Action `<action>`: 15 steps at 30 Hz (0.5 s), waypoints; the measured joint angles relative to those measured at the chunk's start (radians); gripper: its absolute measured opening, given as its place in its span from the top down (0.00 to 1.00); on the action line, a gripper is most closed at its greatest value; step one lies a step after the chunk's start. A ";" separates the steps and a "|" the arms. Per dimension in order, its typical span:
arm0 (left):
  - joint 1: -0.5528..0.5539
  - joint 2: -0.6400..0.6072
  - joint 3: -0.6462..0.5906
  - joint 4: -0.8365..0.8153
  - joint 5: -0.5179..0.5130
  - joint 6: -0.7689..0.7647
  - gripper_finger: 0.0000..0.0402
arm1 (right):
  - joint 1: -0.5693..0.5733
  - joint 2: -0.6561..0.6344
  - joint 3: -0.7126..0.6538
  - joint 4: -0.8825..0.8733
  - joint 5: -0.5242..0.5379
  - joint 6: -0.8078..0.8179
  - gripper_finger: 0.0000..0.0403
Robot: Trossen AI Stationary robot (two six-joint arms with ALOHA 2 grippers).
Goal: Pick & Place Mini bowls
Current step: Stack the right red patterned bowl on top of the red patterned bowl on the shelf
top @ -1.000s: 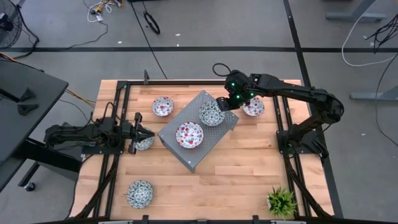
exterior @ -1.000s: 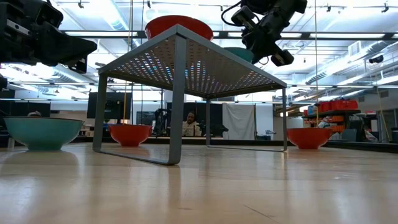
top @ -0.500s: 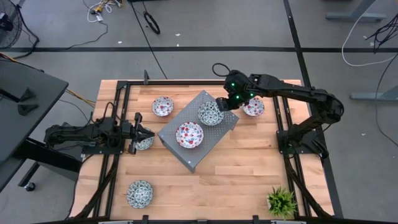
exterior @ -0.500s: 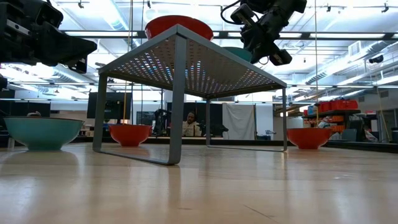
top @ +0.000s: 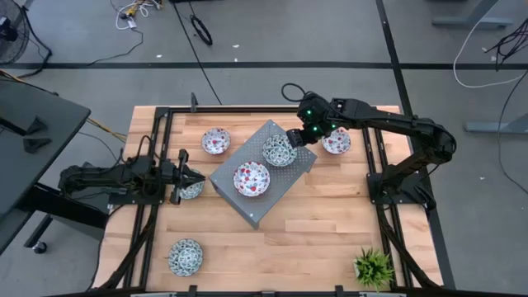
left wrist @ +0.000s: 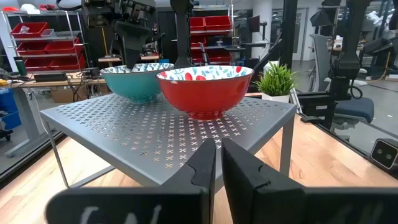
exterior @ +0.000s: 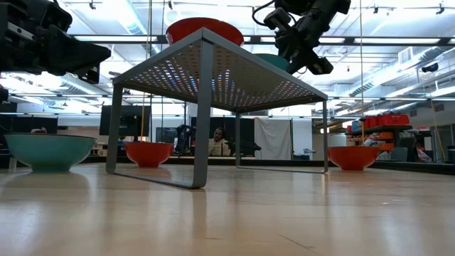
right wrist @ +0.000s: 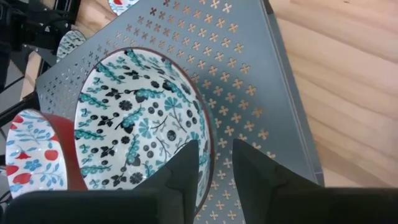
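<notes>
Bowls are set on the grey rack (top: 272, 177) — a teal bowl (right wrist: 140, 134) and a red bowl (top: 252, 178). The right gripper (right wrist: 214, 165) is loosened around the teal bowl's rim. The left gripper (left wrist: 217, 165) is kept clenched, empty, beside the rack.

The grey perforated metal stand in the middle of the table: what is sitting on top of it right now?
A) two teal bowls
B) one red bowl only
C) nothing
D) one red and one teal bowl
D: the high view shows a red-patterned bowl and a teal-patterned bowl both on the grey perforated metal stand, with the right gripper at the teal bowl's rim.
</notes>
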 joint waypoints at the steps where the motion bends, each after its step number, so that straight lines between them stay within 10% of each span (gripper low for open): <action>1: 0.000 0.000 0.000 0.000 0.000 0.000 0.93 | 0.000 0.000 0.000 0.000 0.000 0.000 0.75; 15: 0.000 0.000 0.000 0.000 0.000 0.000 0.93 | 0.000 0.000 0.000 -0.001 0.005 -0.001 0.70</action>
